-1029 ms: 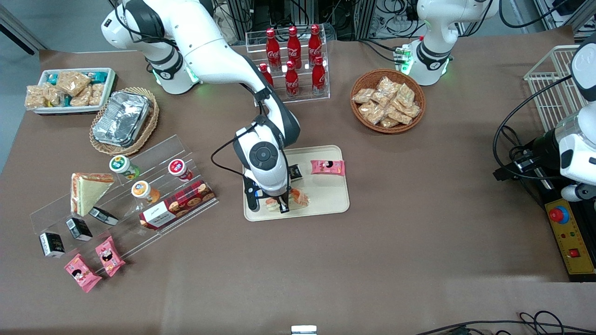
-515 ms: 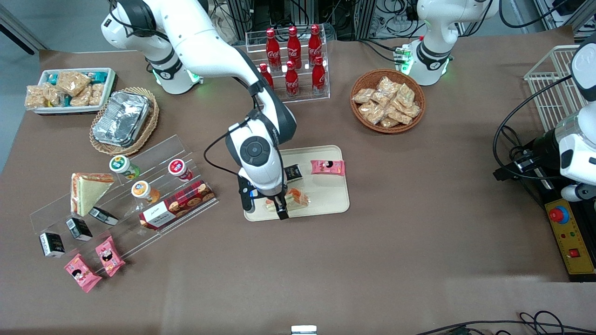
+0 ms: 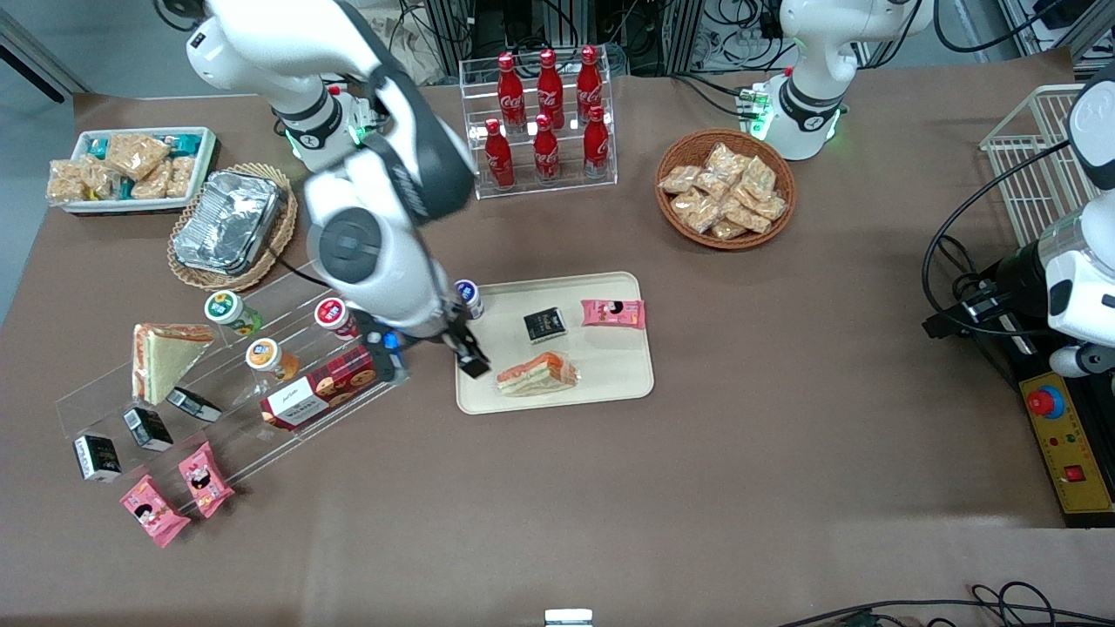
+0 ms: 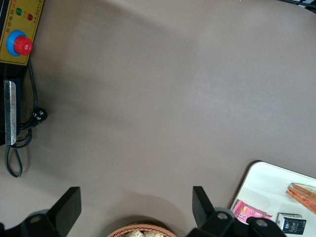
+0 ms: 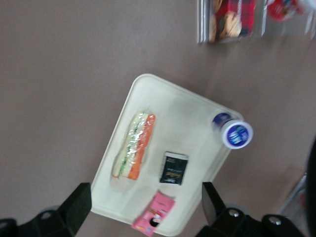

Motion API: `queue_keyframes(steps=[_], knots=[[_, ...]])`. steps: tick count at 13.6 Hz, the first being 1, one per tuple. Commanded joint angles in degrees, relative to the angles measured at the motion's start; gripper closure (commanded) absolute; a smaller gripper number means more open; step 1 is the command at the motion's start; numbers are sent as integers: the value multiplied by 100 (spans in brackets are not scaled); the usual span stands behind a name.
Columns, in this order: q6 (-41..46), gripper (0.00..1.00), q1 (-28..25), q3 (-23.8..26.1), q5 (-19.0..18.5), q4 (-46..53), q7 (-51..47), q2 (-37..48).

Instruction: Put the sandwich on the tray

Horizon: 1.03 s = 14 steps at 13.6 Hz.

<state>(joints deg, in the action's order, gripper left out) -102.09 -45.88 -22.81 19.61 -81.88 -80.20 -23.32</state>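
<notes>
The sandwich point(image 3: 537, 374) lies on its side on the cream-beige tray point(image 3: 610, 370), near the tray's edge nearest the front camera. It shows white bread with orange-red and green filling. My right gripper point(image 3: 433, 355) is open and empty. It is raised above the tray's end toward the working arm's end of the table, apart from the sandwich. In the right wrist view the sandwich point(image 5: 134, 145) rests on the tray point(image 5: 173, 111), and the open gripper point(image 5: 145, 212) holds nothing. The parked arm's wrist view also shows the sandwich point(image 4: 302, 190) and the tray point(image 4: 264, 185). A second sandwich point(image 3: 165, 357) leans on the acrylic stand.
A black packet point(image 3: 544, 325) and a pink packet point(image 3: 613, 313) also lie on the tray. A blue-lidded cup point(image 3: 469, 298) stands at the tray's corner. The acrylic stand point(image 3: 287, 300) holds cups and a cookie box point(image 3: 331, 383). Cola bottles point(image 3: 544, 109), a snack basket point(image 3: 725, 187) and a foil tray point(image 3: 228, 222) lie farther from the camera.
The gripper has let go of the sandwich, risen and swung away toward the working arm's end of the table. The sandwich now lies on the tray.
</notes>
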Motion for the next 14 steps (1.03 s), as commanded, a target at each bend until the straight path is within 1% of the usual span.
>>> queue_keyframes(steps=[1, 2, 4, 5, 6, 7, 8, 9, 10, 11, 12, 13, 14], knots=[[496, 0, 394, 57, -10, -153, 1099, 634], [680, 0, 474, 66, -123, -153, 1451, 758], [1066, 1, 554, 153, -1025, -153, 2512, 969], [1173, 0, 632, 171, -1239, -153, 2936, 1057], [1217, 0, 798, 215, -1258, -161, 3218, 1171], [1261, 1, 1026, 380, -1284, -162, 3491, 1285], [1270, 1, 1394, 652, -1398, -162, 3929, 1382], [1262, 0, 1859, 1055, -1747, -188, 4429, 1470], [1244, 0, 2420, 1572, -2029, -197, 4886, 1532], [1244, 0, 3087, 2082, -2101, -205, 5283, 1567], [1244, 0, 3685, 2487, -2111, -240, 5652, 1602], [1201, 0, 4135, 2735, -2111, -249, 6056, 1603], [1183, 0, 4305, 2772, -2111, -249, 6399, 1611]])
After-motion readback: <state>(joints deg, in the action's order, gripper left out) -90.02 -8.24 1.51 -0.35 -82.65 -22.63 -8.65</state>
